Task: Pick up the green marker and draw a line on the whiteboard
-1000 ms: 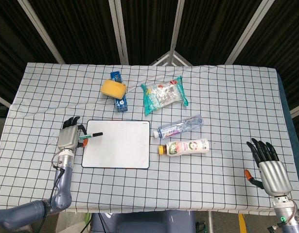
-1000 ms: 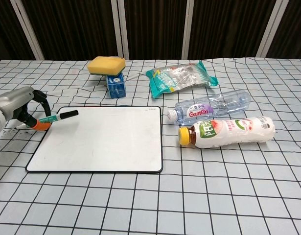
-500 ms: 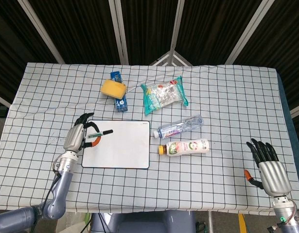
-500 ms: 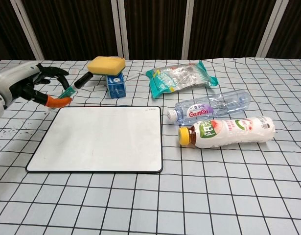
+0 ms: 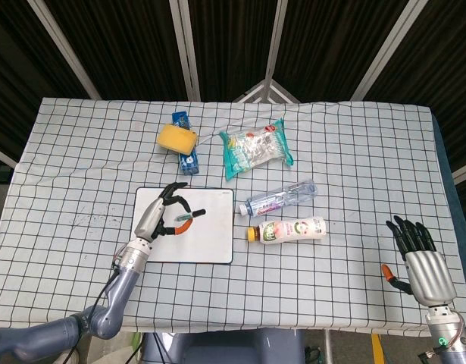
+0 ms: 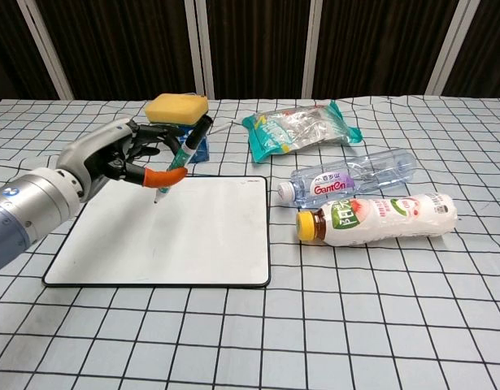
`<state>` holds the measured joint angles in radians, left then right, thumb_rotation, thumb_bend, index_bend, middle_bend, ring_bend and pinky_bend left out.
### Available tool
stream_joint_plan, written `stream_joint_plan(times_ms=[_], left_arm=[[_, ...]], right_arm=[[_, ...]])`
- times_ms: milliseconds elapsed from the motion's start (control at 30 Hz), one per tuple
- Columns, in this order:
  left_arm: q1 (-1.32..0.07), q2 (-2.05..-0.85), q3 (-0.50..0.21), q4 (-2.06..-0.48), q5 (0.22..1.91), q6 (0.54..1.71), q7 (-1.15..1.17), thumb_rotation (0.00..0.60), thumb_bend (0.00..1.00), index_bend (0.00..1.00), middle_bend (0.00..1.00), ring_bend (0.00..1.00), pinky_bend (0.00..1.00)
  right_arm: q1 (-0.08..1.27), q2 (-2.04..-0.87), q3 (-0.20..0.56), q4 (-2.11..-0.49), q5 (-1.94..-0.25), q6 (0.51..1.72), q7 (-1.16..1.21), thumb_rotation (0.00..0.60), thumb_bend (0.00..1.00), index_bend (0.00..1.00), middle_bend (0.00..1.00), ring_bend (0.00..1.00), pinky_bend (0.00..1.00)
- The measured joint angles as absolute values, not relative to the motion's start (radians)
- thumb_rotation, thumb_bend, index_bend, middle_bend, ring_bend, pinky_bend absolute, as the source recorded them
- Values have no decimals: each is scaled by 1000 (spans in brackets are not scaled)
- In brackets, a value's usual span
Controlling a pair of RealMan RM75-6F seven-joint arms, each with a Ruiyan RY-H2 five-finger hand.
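Note:
My left hand point(image 5: 155, 219) point(image 6: 111, 159) hovers over the whiteboard point(image 5: 210, 241) point(image 6: 201, 236) and pinches the green marker point(image 5: 186, 221) point(image 6: 181, 156). The marker is tilted, black cap end up and away, lower tip pointing down above the board's upper-left part. I cannot tell whether the tip touches the surface. No line shows on the board. My right hand point(image 5: 419, 260) rests open near the table's front right corner, fingers spread, holding nothing; it shows only in the head view.
A yellow sponge point(image 6: 177, 107) sits on a blue box point(image 6: 190, 144) behind the board. A snack bag point(image 6: 302, 127), a clear water bottle point(image 6: 351, 179) and a pink drink bottle point(image 6: 380, 218) lie to the board's right.
My left hand carried the marker from the board's left edge to above the board and tilted it more upright. The right hand stayed still.

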<state>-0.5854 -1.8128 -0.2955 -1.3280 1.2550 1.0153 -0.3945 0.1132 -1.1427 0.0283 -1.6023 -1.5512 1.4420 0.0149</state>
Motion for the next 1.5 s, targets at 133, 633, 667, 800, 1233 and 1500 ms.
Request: stream_joint_plan(times_ms=[133,633,667,800,1233,1500], left_arm=[[-599,-1842,-289,-1283,1262,1001,-422,600,526,640,103,0,52],[-647,-1908,-270,-1136,1294,946,-511,600,527,650,109,0,52],[-650,-1909,-269,-1125,1298,942,-517,600,527,651,109,0,52],[-658,-1907,-262,-1087,1314,935,-535,600,527,652,111,0,52],[-654,-1843,-264,-977,1357,1006,-562,600,527,656,115,0,52],[-637,-1783,-261,-1085,1372,1042,-571,600,527,656,115,0,52]], right_arm=[[114,-1142,29,-1604,-1548,1440,17,600,350,0,0,0,0],[114,-1139,34,-1608,-1532,1434,29,600,351,0,0,0,0],[114,-1139,35,-1609,-1531,1433,29,600,351,0,0,0,0],[114,-1139,36,-1612,-1525,1429,31,600,350,0,0,0,0],[111,-1138,31,-1619,-1537,1436,27,600,350,0,0,0,0],[111,-1139,31,-1619,-1539,1437,28,600,351,0,0,0,0]])
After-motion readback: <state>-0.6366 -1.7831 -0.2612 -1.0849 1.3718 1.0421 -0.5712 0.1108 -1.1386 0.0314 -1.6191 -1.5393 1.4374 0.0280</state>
